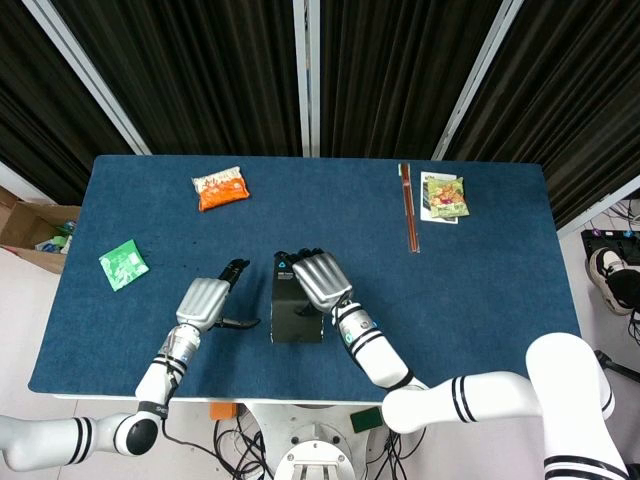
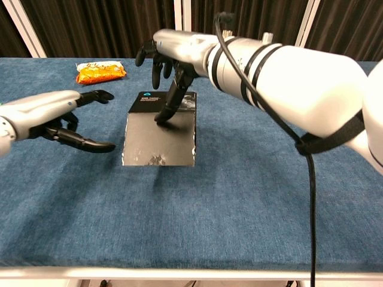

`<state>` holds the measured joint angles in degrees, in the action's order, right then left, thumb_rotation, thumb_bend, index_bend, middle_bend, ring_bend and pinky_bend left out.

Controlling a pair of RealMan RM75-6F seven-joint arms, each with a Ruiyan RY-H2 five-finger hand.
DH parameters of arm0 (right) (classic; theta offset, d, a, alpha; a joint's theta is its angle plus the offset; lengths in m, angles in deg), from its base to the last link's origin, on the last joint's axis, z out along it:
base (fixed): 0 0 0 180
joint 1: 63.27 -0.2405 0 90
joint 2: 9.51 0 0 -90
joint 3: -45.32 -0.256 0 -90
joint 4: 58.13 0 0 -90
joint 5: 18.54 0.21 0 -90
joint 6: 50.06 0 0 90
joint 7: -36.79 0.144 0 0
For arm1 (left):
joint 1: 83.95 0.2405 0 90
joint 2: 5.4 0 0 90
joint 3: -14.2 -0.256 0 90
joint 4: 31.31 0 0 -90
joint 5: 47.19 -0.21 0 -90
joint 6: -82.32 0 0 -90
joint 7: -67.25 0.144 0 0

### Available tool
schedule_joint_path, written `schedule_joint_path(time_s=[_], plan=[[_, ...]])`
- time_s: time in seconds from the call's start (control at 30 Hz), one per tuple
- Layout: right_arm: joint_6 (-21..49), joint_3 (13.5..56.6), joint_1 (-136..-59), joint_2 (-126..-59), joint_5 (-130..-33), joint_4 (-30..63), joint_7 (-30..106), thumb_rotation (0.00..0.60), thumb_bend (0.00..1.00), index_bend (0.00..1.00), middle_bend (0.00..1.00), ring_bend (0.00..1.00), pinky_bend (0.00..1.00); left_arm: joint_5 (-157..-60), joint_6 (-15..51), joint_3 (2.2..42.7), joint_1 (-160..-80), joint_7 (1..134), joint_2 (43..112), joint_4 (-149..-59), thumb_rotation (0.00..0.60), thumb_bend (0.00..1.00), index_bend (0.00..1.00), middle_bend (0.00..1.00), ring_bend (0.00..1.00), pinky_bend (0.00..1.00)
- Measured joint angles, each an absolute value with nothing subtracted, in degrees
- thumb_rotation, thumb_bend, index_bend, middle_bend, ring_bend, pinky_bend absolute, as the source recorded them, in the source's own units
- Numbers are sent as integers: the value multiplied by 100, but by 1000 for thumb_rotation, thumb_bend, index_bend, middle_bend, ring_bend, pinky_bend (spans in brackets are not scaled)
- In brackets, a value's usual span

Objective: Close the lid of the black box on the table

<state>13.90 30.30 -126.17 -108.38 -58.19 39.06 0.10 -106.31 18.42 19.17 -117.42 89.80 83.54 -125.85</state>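
Right hand (image 2: 169, 63) hangs over the glossy black rectangular box (image 2: 160, 129), fingers spread and holding nothing, one fingertip (image 2: 161, 117) pressing down on the box's lid flap, which stands open toward the front. Left hand (image 2: 57, 113) sits just left of the box, off it, fingers apart and extended toward it, gripping nothing. Box rests near the middle of the blue cloth-covered table (image 1: 480, 290), with an orange snack packet (image 1: 220, 188) at far left, a green sachet (image 1: 123, 265) at the left edge, red chopsticks (image 1: 408, 205) and a green-printed packet (image 1: 444, 195) at far right.
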Motion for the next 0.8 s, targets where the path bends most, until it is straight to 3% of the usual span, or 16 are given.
schedule_joint_path(time_s=[0.23, 0.57, 0.8], plan=[[1723, 3569, -12446, -11140, -6850, 3331, -69, 600, 127, 424, 452, 232, 314, -10832, 1774, 1928, -11612, 8685, 7982, -12805, 285, 0, 0, 44, 694, 1000], [1927, 4258, -12074, -11796, -8508, 1418, 430, 600, 280, 649, 540, 308, 293, -11025, 1764, 2138, -11497, 7985, 7771, -12933, 285, 0, 0, 35, 683, 1000], [2012, 4471, -11838, -12141, -9388, 342, 802, 600, 327, 680, 555, 317, 293, -11163, 1690, 2334, -11420, 7598, 7595, -12972, 284, 0, 0, 34, 681, 1000]])
